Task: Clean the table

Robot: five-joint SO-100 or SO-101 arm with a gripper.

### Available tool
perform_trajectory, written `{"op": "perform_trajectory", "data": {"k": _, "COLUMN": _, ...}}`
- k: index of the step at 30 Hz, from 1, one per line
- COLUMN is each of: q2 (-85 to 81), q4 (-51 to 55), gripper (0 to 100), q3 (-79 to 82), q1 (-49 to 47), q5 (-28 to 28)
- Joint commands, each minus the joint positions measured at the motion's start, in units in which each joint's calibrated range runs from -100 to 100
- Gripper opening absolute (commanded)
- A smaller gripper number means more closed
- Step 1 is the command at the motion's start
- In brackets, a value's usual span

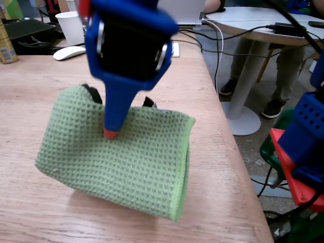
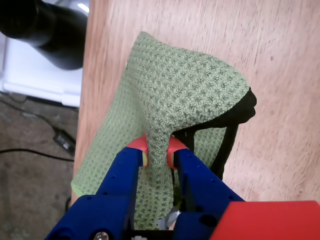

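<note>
In the wrist view, the gripper point(image 2: 156, 152) pinches a fold of the green cloth point(image 2: 180, 95) between its red-tipped fingers point(image 2: 136, 146), which press narrowly on the fabric. The table point(image 2: 280, 75) spreads beneath and beyond the fingers, mostly to their right.

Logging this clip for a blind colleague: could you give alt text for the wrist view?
The blue end effector with red-tipped fingers pinches a fold of green waffle-weave cloth, which is lifted into a peak over the light-brown wooden table. Something black shows under the cloth's right edge; what it is cannot be told.
</note>
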Motion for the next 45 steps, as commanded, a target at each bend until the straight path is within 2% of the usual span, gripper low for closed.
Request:
{"op": "perform_trajectory", "data": {"k": 1, "q2": 2.8, "q4": -1.1, "gripper": 0, "q3": -2.5, "q1": -0.3, "q5": -0.1}}
{"op": "perform_trajectory", "data": {"k": 6, "q2": 10.7, "q4": -1.6, "gripper": 0, "q3": -3.3, "q1": -1.6, "q5": -0.1}}
{"op": "perform_trajectory", "data": {"k": 9, "q2": 14.7, "q4": -7.4, "gripper": 0, "q3": -2.4, "q1": -0.8, "q5": 0.0}}
{"op": "perform_trajectory", "data": {"k": 12, "q2": 21.1, "q4": -6.7, "gripper": 0, "q3": -2.6, "q1": 0.2, "q5": 0.5}}
{"op": "perform_trajectory", "data": {"k": 17, "q2": 22.1, "q4": -6.4, "gripper": 0, "q3": -2.1, "q1": 0.9, "q5": 0.6}}
{"op": "perform_trajectory", "data": {"k": 25, "q2": 22.1, "q4": -6.5, "gripper": 0, "q3": -1.5, "q1": 24.1, "q5": 0.8}}
{"op": "perform_trajectory", "data": {"k": 29, "q2": 22.1, "q4": -6.5, "gripper": 0, "q3": -1.7, "q1": 36.6, "q5": 8.0}}
{"op": "perform_trajectory", "data": {"k": 33, "q2": 22.1, "q4": -7.6, "gripper": 0, "q3": -2.0, "q1": 48.5, "q5": 8.9}}
{"op": "perform_trajectory", "data": {"k": 36, "q2": 25.9, "q4": -7.5, "gripper": 0, "q3": -10.6, "q1": 57.3, "q5": 9.2}}
{"op": "perform_trajectory", "data": {"k": 40, "q2": 36.3, "q4": -6.6, "gripper": 0, "q3": -29.6, "q1": 68.8, "q5": 13.0}}
{"op": "perform_trajectory", "data": {"k": 43, "q2": 41.1, "q4": -6.5, "gripper": 0, "q3": -37.3, "q1": 70.6, "q5": 13.0}}
{"op": "perform_trajectory", "data": {"k": 45, "q2": 40.0, "q4": -6.2, "gripper": 0, "q3": -36.7, "q1": 71.5, "q5": 12.9}}
